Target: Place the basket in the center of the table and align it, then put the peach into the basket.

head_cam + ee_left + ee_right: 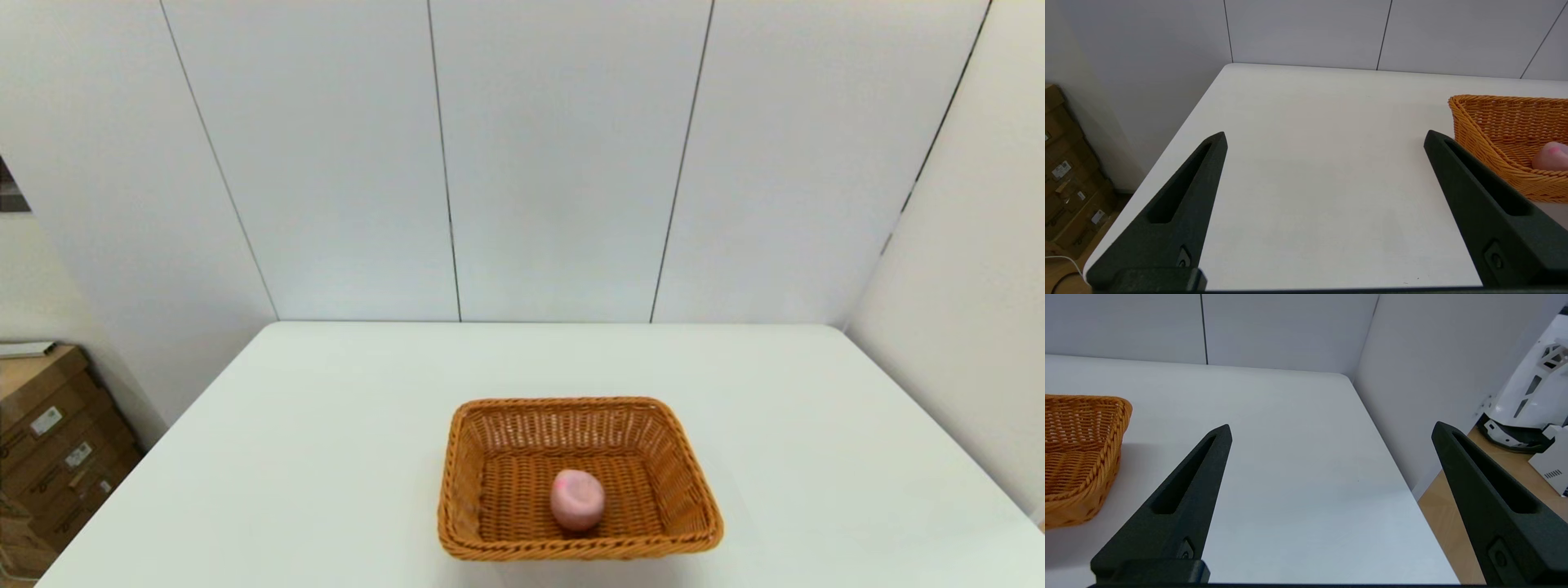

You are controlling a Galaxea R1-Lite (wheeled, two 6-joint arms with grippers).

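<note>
I see the small pale pink peach resting inside the orange-brown woven wicker basket, mid-worktop toward six o'clock. Both jobs look finished to me. My left claw and right claw hang wide open, empty, either side.

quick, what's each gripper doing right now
left gripper: open, holding nothing, beside the basket.
right gripper: open, holding nothing, over the table.

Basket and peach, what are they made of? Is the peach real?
The rectangular orange-brown woven basket looks like wicker or a plastic imitation: interlaced strands and a braided rim show. The small round pale pink peach inside it looks smooth and matte with a brighter pink blotch; it may be a plastic or foam toy, but the pictures cannot settle that.
</note>
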